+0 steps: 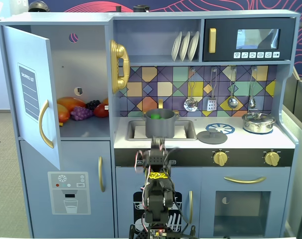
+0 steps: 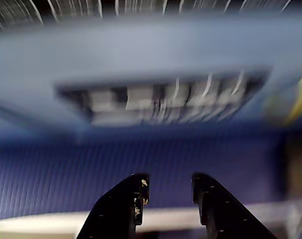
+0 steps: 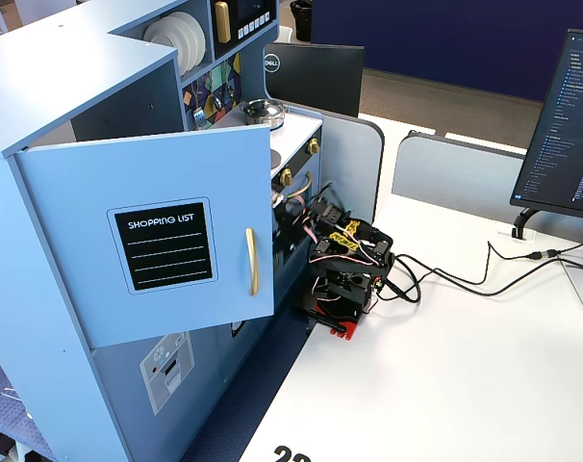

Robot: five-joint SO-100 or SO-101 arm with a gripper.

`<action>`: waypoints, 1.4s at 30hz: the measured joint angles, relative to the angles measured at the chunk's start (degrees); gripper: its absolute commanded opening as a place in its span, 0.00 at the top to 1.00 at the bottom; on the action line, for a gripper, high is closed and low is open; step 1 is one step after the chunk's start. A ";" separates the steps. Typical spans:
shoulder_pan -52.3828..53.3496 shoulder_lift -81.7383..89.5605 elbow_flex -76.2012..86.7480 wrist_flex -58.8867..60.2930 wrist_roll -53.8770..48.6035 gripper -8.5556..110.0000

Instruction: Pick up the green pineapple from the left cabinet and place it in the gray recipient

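Observation:
The green pineapple [image 1: 160, 116] lies inside the gray pot [image 1: 160, 126], which stands in the sink of the toy kitchen in a fixed view. The left cabinet [image 1: 83, 69] stands with its door [image 1: 34, 94] swung open; the door hides the pot in the other fixed view [image 3: 166, 241]. My arm [image 1: 156, 191] is folded low in front of the kitchen, below the sink, and also shows in the other fixed view [image 3: 344, 265]. In the blurred wrist view my gripper [image 2: 168, 191] is open and empty, facing a blue panel.
Orange, red and purple toy fruits [image 1: 80, 110] lie on the cabinet shelf. A flat gray lid [image 1: 212, 136] and a shiny silver pot [image 1: 258, 122] sit on the stove top. A monitor [image 3: 570, 125] and cables [image 3: 465, 279] are on the white table.

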 measured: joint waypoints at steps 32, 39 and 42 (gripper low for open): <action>3.43 12.48 15.64 11.60 0.97 0.89; 3.43 12.48 15.64 11.60 0.97 0.89; 3.43 12.48 15.64 11.60 0.97 0.89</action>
